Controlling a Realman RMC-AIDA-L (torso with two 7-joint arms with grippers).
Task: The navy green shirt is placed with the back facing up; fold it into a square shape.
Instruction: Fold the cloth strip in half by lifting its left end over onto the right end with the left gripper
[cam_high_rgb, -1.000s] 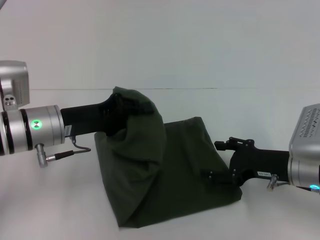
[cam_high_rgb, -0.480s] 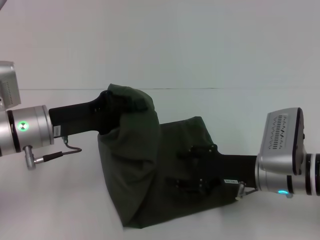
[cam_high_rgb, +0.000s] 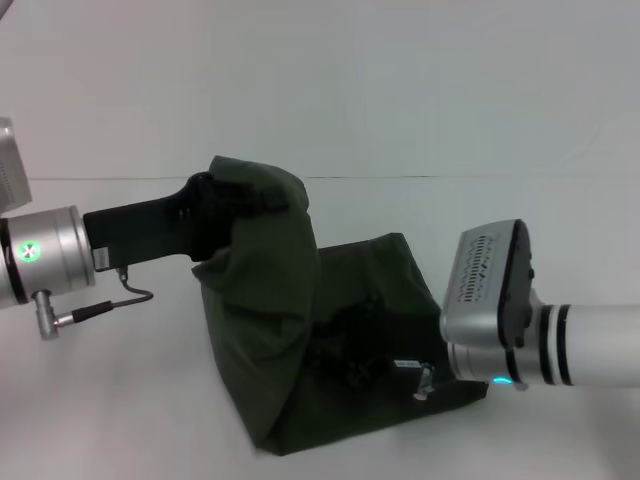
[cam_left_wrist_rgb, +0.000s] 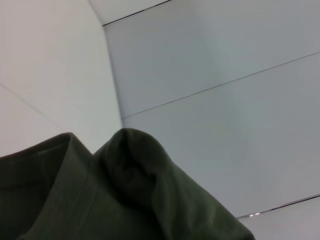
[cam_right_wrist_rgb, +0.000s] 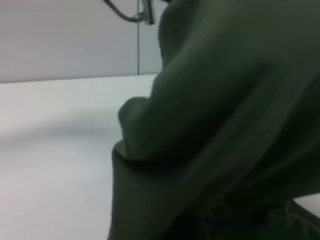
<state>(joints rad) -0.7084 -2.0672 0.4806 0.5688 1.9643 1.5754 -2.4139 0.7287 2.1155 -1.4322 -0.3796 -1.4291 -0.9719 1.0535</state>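
Observation:
The navy green shirt (cam_high_rgb: 375, 265) lies partly folded on the white table (cam_high_rgb: 110, 410). One part of it is raised in a hump (cam_high_rgb: 265, 250) that hangs over my left gripper (cam_high_rgb: 225, 200), which comes in from the left and is shut on the shirt, one finger showing in front of the fabric. My right gripper (cam_high_rgb: 350, 335) reaches in from the right, low over the flat part of the shirt and beside the hanging fold, with its dark fingers closing. The shirt fills the lower part of the left wrist view (cam_left_wrist_rgb: 125, 200) and most of the right wrist view (cam_right_wrist_rgb: 225, 125).
A thin cable (cam_high_rgb: 100, 305) loops below my left wrist. The silver right forearm (cam_high_rgb: 500, 310) hangs over the shirt's right edge. Bare white table surrounds the shirt on the left, the front and the back, up to the wall line (cam_high_rgb: 500, 177).
My right gripper has slid left from the shirt's right edge onto the shirt, up to the hanging fold. My left gripper has drawn slightly left and up with the raised fabric.

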